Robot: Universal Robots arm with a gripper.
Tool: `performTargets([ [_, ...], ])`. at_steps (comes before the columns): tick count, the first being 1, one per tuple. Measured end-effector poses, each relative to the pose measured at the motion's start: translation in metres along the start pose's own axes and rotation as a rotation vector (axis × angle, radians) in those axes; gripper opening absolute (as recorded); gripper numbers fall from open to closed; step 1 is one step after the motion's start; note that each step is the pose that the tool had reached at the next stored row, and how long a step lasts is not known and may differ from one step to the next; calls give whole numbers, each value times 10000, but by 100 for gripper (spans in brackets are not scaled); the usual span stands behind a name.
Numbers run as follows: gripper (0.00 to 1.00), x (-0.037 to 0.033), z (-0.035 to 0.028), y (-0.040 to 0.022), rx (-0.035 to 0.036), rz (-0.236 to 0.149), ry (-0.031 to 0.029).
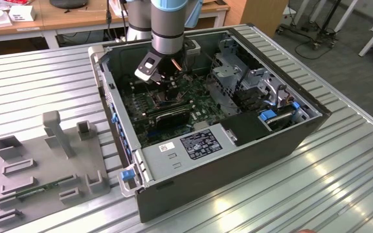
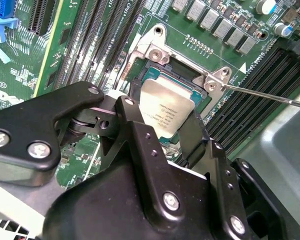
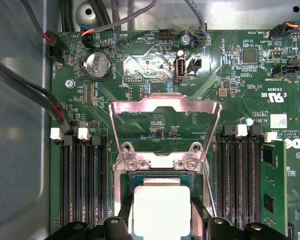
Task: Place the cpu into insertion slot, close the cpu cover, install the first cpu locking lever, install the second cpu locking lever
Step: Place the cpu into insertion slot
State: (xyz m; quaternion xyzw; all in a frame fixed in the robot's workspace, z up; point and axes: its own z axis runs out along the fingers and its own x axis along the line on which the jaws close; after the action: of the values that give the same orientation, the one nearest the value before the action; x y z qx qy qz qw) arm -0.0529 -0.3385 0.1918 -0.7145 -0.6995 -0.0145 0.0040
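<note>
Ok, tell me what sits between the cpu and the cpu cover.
First wrist view: a silver hinge plate with two screws lies between cpu and raised cpu cover.

1. From where I stand, the tabletop (image 1: pixel 44 82) is a pale metal surface, ribbed in long parallel slats that catch the room's light.
2. An open computer case (image 1: pixel 211 170) lies on its side across the middle of it, its open face up and its dark walls resting on the slats.
3. Just beside the case, toward the exterior view's left, a flat grey fixture plate (image 1: pixel 44 160) sits on the slats. It carries moulded blocks, pockets and one taller upright post.
4. A narrow green circuit strip (image 1: pixel 41 188) lies in that plate near its lower edge.
</note>
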Motion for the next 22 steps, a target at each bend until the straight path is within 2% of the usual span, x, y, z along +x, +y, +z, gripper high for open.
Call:
performTargets([
  [5, 54, 1, -6, 1, -4, 0, 4],
  [9, 54, 2, -48, 1, 0, 0, 1],
  [14, 54, 2, -51, 1, -2, -11, 3],
  [19, 54, 2, -47, 1, 5, -241, 5],
  [22, 54, 2, -47, 1, 5, -248, 5],
])
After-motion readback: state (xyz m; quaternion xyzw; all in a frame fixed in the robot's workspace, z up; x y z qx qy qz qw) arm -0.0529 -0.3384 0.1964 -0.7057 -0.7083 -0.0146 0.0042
